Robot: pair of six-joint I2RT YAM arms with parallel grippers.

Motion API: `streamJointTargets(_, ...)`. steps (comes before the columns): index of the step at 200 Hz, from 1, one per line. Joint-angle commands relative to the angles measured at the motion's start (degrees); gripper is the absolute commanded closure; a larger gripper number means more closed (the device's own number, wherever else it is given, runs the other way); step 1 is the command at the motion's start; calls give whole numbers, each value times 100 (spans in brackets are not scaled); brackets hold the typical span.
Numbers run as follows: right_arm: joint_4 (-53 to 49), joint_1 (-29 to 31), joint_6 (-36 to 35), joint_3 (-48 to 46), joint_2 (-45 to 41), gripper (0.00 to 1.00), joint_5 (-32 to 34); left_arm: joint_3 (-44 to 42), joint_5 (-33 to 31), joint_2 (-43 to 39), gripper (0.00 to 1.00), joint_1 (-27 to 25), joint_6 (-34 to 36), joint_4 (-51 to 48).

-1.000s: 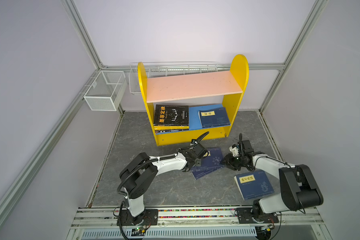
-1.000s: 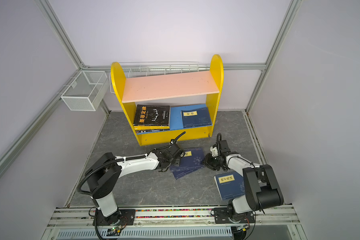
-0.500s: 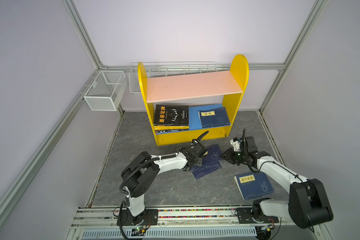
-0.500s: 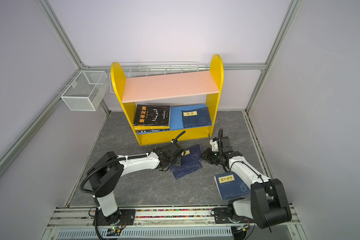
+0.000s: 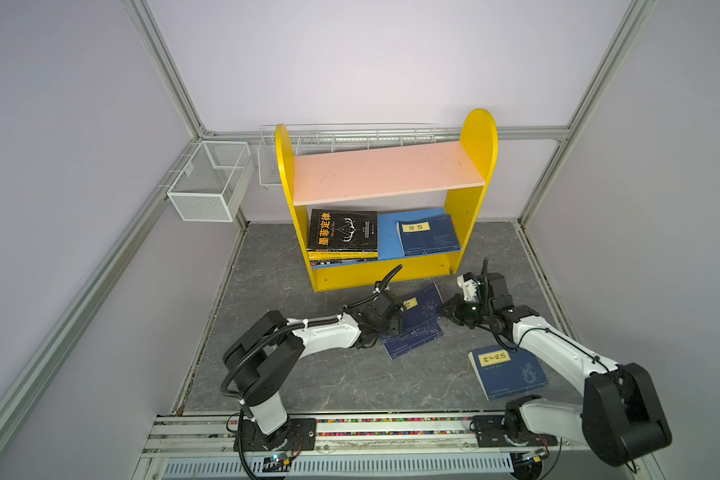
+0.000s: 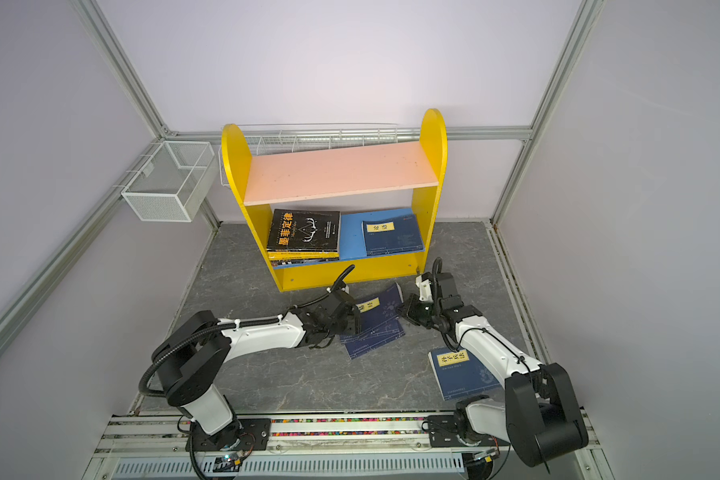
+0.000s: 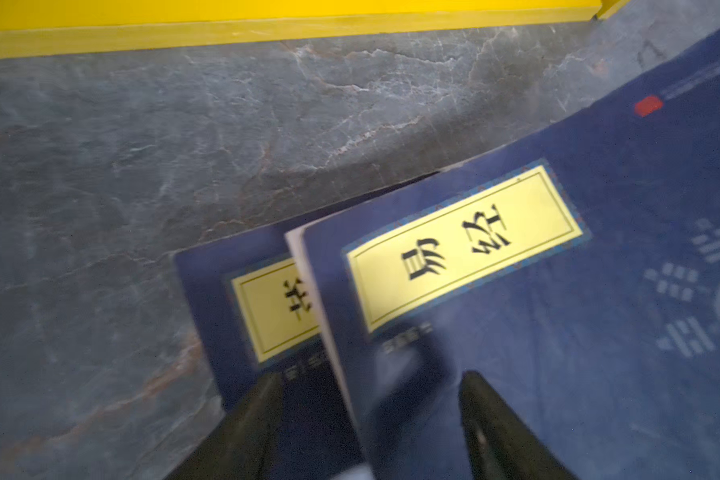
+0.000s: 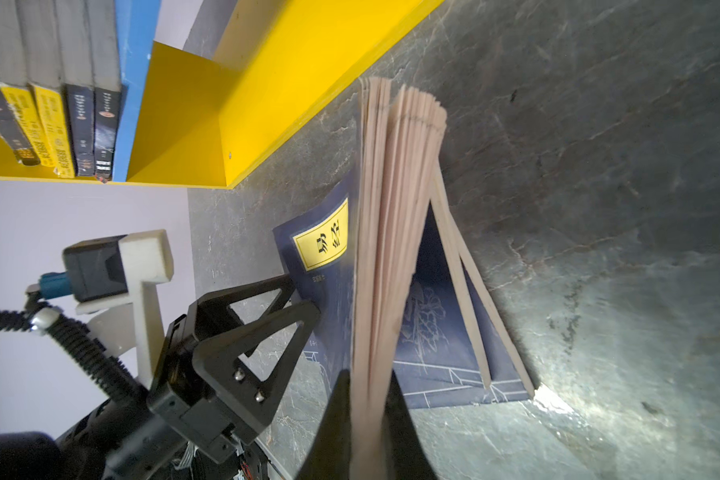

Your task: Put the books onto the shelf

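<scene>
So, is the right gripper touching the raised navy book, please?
Touching: the right wrist view shows the right gripper pinching the raised navy book by its page edge, a finger on each side.

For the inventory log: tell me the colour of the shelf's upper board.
The upper board is plain pale pink, clearest in a top view.

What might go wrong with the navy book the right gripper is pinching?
The right gripper pinches only the top navy book's page edge, and the pages are fanning, so it may flop open or tear. The left gripper is open, giving no support. The second navy book beneath could shift.
</scene>
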Motion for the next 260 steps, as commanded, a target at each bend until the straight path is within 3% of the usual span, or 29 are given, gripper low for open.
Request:
streamJointTargets(1, 283, -35, -99, -91, -329, 94, 76, -600, 22, -492, 25, 373, -731, 729)
streamJointTargets(73, 1955, -695, 400, -413, -824, 94, -1315, -2046, 364, -1349, 19, 483, -863, 3388)
streamJointTargets(121, 1799, -747, 266, -233, -1064, 94, -1323, -2471, 851, -1537, 17, 510, -637, 4769)
streamJointTargets(167, 1924, -751, 353, -80, -973, 94, -1363, -2425, 1449, -1434, 17, 536, -486, 5205)
streamJointTargets(201, 2448, -746, 672, -77, -874, 94, -1380, -2237, 1736, -1428, 28, 545, -351, 5001)
streamJointTargets(260, 3103, -590, 1084, -94, -700, 94, -1495, -2142, 1992, -1265, 34, 546, -331, 5185)
